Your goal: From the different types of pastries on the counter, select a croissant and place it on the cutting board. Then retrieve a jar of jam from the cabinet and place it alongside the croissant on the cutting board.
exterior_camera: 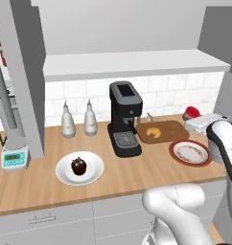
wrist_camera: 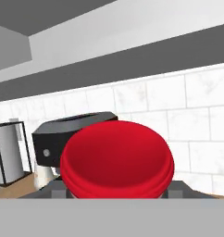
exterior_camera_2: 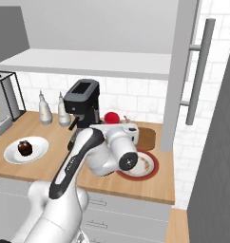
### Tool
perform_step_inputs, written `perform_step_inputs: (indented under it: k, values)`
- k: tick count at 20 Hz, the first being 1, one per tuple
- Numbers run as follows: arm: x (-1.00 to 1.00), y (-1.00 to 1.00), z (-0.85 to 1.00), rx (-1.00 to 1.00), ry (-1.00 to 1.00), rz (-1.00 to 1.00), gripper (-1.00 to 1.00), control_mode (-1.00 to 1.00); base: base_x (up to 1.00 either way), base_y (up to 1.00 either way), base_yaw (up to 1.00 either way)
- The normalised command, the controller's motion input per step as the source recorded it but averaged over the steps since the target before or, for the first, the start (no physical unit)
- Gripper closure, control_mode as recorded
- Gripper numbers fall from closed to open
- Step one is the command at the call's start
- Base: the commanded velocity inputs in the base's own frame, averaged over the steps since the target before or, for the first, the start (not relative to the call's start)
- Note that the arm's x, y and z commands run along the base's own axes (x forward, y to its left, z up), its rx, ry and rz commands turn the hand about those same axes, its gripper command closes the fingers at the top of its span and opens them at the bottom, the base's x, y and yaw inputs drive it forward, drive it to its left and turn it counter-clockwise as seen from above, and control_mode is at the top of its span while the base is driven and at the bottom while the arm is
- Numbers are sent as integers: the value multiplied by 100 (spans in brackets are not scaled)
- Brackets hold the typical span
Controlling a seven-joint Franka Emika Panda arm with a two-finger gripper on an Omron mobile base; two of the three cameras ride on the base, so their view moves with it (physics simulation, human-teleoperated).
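**Jam jar held over the right end of the table**

The tool [exterior_camera_2: 118,124] is closed on the jar of jam [wrist_camera: 116,159], whose red lid sits right between the fingers in the hand view. In the left base view the jar [exterior_camera: 191,113] shows as a red shape just behind the white hand, near the back right corner of the table [exterior_camera: 137,177], close beside the right end of the cutting board [exterior_camera: 171,129]. In the right base view it is the red lump [exterior_camera_2: 111,117] just beyond the hand, next to the coffee machine [exterior_camera_2: 83,107]; whether it rests on the board or hangs just above it cannot be told.

The croissant [exterior_camera: 154,132] lies on the cutting board, which sits toward the back edge, right of the coffee machine. A red-rimmed plate [exterior_camera: 190,153] lies in front of the board, near the front edge. The chocolate muffin [exterior_camera: 78,166] sits on a white plate [exterior_camera: 94,174] toward the front left. Two grey-white bottles [exterior_camera: 67,122] stand along the back edge, left of the machine.
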Motion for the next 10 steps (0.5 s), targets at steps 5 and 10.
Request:
perform_step_inputs:
  k: [5,10]
  values:
    - [52,-36,-43,0,-1,3,100,-100,0,0,0]
    - [71,-16,-22,0,-1,2,100,-100,0,0,0]
